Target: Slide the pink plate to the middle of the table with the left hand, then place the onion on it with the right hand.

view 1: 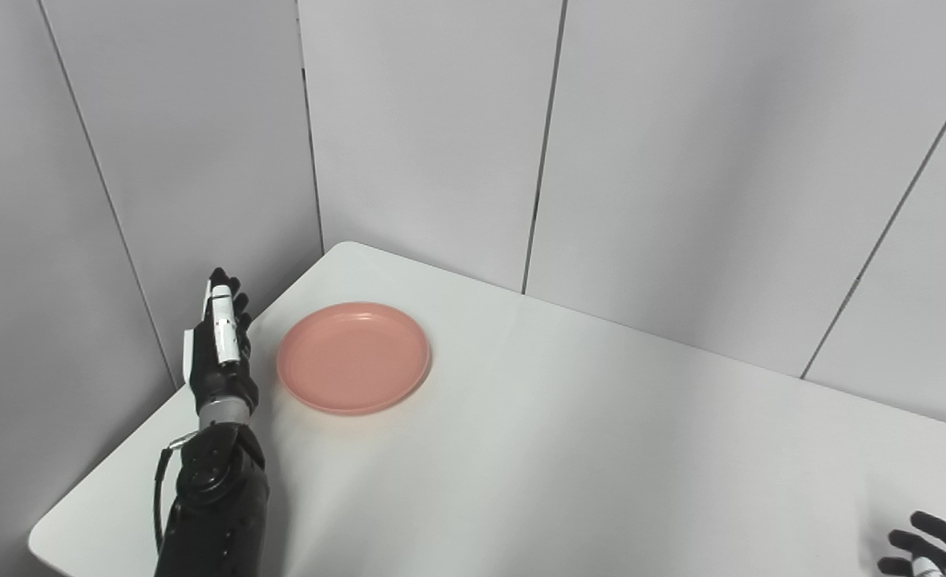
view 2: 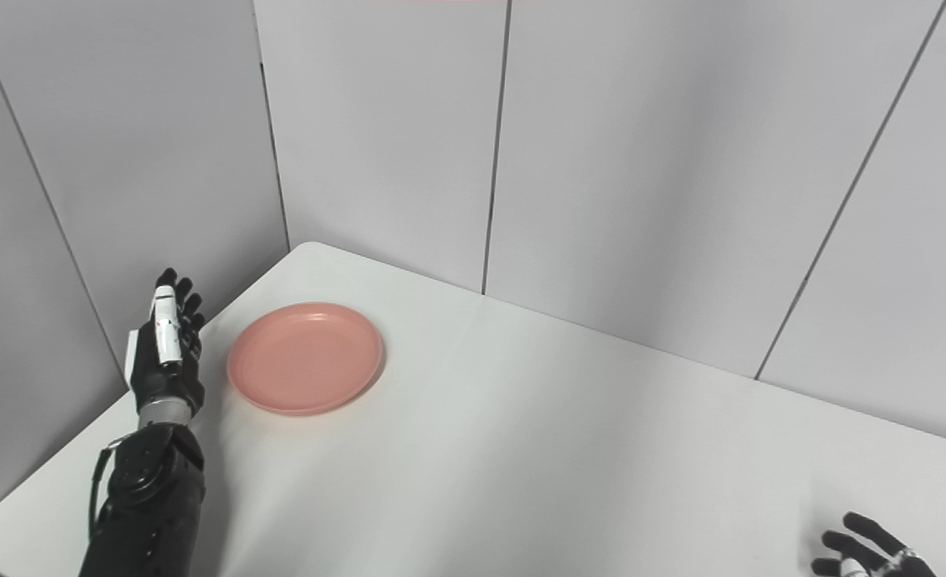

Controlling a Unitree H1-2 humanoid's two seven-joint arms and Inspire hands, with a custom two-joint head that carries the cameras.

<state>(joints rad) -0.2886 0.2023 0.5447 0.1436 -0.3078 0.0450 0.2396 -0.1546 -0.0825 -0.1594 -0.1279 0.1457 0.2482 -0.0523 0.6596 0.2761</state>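
A round pink plate (view 1: 353,357) lies empty on the white table (view 1: 569,449), towards its far left corner. My left hand (view 1: 220,340) stands upright just left of the plate, fingers straight and together, holding nothing, with a small gap to the plate's rim. My right hand (view 1: 930,549) shows only partly at the bottom right corner, fingers spread over the table and nothing in them. No onion is in view.
Grey panelled walls (view 1: 441,136) close in the table at the back and left. The table's left edge runs just beside my left forearm (view 1: 212,505).
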